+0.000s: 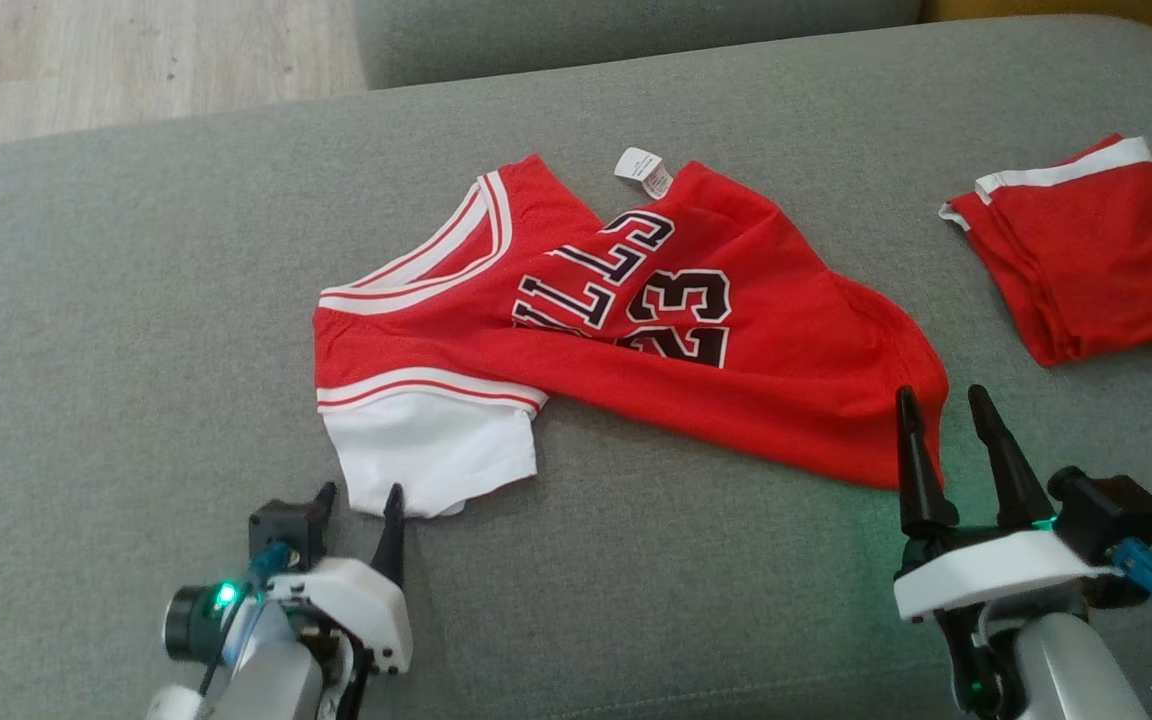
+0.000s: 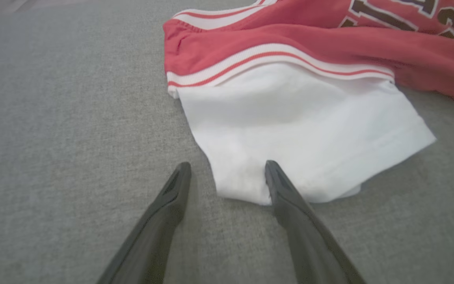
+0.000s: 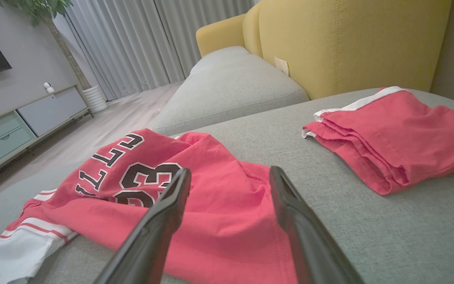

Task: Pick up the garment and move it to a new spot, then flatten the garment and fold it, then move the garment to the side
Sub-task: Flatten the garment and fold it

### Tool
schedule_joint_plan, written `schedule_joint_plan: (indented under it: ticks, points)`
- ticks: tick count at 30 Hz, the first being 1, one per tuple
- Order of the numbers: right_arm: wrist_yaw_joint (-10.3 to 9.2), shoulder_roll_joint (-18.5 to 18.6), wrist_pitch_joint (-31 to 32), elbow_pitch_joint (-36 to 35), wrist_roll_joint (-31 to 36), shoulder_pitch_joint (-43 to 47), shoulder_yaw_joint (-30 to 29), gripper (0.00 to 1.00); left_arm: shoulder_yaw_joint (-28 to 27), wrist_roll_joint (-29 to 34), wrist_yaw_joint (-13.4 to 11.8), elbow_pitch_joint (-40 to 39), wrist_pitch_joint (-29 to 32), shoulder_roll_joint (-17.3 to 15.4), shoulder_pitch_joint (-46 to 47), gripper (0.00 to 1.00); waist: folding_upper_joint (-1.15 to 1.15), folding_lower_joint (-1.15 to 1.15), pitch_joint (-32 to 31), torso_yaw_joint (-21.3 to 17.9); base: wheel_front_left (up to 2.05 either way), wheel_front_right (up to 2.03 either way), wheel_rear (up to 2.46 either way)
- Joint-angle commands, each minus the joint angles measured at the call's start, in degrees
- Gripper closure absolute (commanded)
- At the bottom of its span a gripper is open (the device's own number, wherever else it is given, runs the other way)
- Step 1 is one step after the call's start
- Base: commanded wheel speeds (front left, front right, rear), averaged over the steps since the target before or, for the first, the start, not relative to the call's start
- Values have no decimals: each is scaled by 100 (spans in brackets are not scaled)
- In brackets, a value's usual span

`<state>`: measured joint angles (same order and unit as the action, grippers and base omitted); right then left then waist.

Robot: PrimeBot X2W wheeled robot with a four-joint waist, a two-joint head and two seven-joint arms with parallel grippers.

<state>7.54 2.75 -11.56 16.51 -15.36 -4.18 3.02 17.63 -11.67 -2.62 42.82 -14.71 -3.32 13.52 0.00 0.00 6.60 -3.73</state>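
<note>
We counted one garment to handle, a red jersey with the number 23 and dark lettering on its chest. It lay crumpled and partly folded over itself near the middle of the grey sofa cushion. Its one white sleeve stuck out toward us at the near left, and one white care label was turned up at its far edge. We had two grippers in play. The left gripper sat low at the sleeve's hem with its jaws spread wide and nothing between them. In the left wrist view one finger overlapped the white hem and the other rested over bare cushion, but we could not tell whether either one touched. The right gripper stood at the jersey's near right corner, jaws likewise apart and empty, with one fingertip over the red hem and the other over bare cushion. Well to the right lay one second red piece with white trim, folded and apart from the jersey. Beyond it rose one yellow backrest, and a wooden floor showed past the cushion.
</note>
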Motion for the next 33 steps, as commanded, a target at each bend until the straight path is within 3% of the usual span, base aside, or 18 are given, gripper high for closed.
schedule_joint_plan:
  ticks: [1, 19, 20, 21, 22, 23, 28, 33]
  points:
    - [-5, 13, -2, -211, 51, -243, 134, 0, -170, 41, 18, -50, -28, -105, 297, 0, 0, 0, 6, -9, 0, 0, 0]
    - [-5, 13, 57, -186, 78, -225, 109, 0, -19, 65, 85, 576, -29, -95, 552, 0, 0, 0, 11, -26, 0, 0, 0]
    - [-5, 13, 62, -182, 78, -232, 107, 0, -2, 64, 100, 600, -29, -92, 549, 14, 0, 0, 7, -22, 0, 0, 0]
    - [-5, 13, 62, -176, 75, -238, 103, 0, 19, 61, 124, 627, -29, -89, 542, 41, 0, 0, 0, -19, 0, 0, 0]
    - [-5, 13, 61, -169, 71, -240, 98, 0, 47, 59, 159, 658, -29, -85, 536, 77, 0, 0, -9, -15, 0, 0, 0]
    - [-5, 13, 59, -161, 67, -241, 91, 0, 83, 59, 207, 684, -29, -80, 530, 100, 0, 0, -19, -11, 0, 0, 0]
    - [-5, 13, 53, -90, 50, -239, 72, 0, 116, 29, 294, 416, -29, -62, 515, 100, 0, 0, -83, 17, 0, 0, 0]
    - [-5, 13, 39, 0, 40, -220, 36, 0, -95, -13, 273, -583, -29, -71, 366, 100, 0, 0, -154, 51, 0, 0, 0]
